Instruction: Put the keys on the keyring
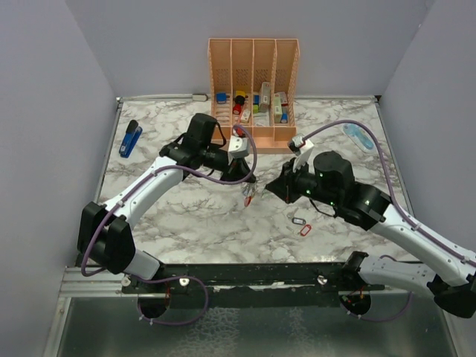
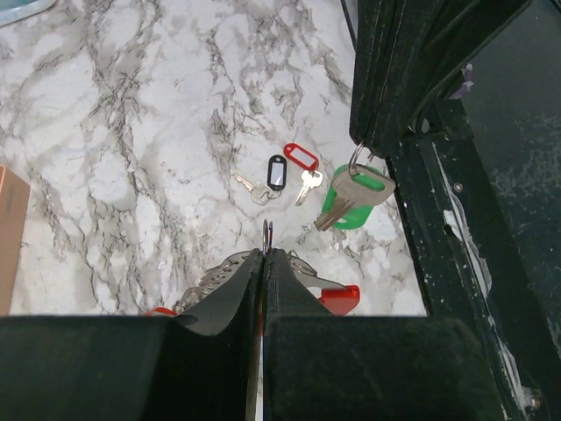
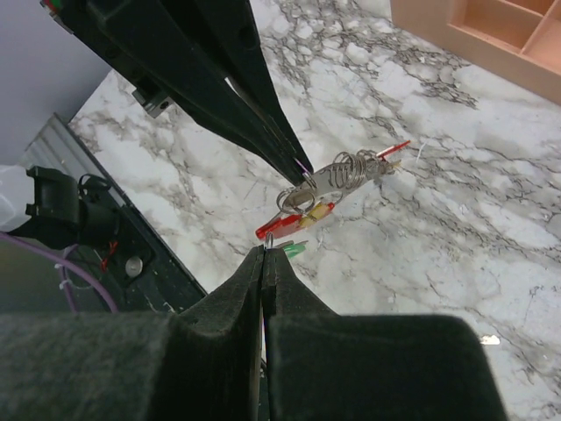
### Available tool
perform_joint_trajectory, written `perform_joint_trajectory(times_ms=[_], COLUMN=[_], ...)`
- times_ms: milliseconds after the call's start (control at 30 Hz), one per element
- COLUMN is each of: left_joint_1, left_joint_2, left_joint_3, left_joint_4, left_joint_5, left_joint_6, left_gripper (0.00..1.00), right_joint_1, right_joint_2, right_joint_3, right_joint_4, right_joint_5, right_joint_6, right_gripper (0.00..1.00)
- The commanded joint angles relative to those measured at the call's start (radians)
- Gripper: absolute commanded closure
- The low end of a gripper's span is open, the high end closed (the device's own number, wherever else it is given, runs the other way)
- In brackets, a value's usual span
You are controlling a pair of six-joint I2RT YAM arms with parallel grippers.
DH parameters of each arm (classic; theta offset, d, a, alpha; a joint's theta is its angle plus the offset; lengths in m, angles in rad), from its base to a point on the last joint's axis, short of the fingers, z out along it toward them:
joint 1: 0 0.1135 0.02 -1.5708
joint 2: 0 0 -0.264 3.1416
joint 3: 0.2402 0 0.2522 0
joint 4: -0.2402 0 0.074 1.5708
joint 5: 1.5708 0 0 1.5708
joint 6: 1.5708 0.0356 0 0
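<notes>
My left gripper [image 1: 248, 181] is shut on the keyring [image 3: 344, 174]. In the right wrist view it is a grey metal bar with a red tip, carrying wire rings with a red key [image 3: 287, 224] and a yellow key [image 3: 319, 210]. In the left wrist view a thin metal edge [image 2: 267, 233] sticks out between the fingertips, with red parts [image 2: 338, 298] below. My right gripper [image 1: 269, 190] is shut on the ring of a green key [image 2: 354, 198], held just beside the keyring above the table. The green key also shows in the right wrist view [image 3: 294, 250].
A black-tagged key [image 2: 277, 172] and a red-tagged key [image 2: 301, 158] lie on the marble table [image 1: 186, 216], seen in the top view at the right [image 1: 302, 225]. A peach organiser [image 1: 253, 89] stands at the back, with a blue object [image 1: 131, 137] at the left and a pale blue one [image 1: 358, 136] at the right.
</notes>
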Motion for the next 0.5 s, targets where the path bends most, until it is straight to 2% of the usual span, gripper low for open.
perform_joint_trajectory(times_ms=[0, 133, 467], left_joint_1=[-0.012, -0.014, -0.027], left_joint_2=[-0.01, -0.013, -0.024], left_joint_3=[0.03, -0.001, -0.014], left_joint_4=[0.001, 0.087, 0.085], left_joint_5=[0.016, 0.039, 0.048], left_joint_6=[0.01, -0.098, -0.135], left_gripper=[1.0, 1.0, 1.0], right_joint_1=[0.007, 0.007, 0.007], right_joint_2=[0.015, 0.022, 0.061], right_joint_3=[0.02, 0.002, 0.005], right_joint_4=[0.084, 0.11, 0.115], right_joint_5=[-0.035, -0.02, 0.027], right_joint_6=[-0.013, -0.011, 0.01], right_gripper=[0.99, 0.99, 0.99])
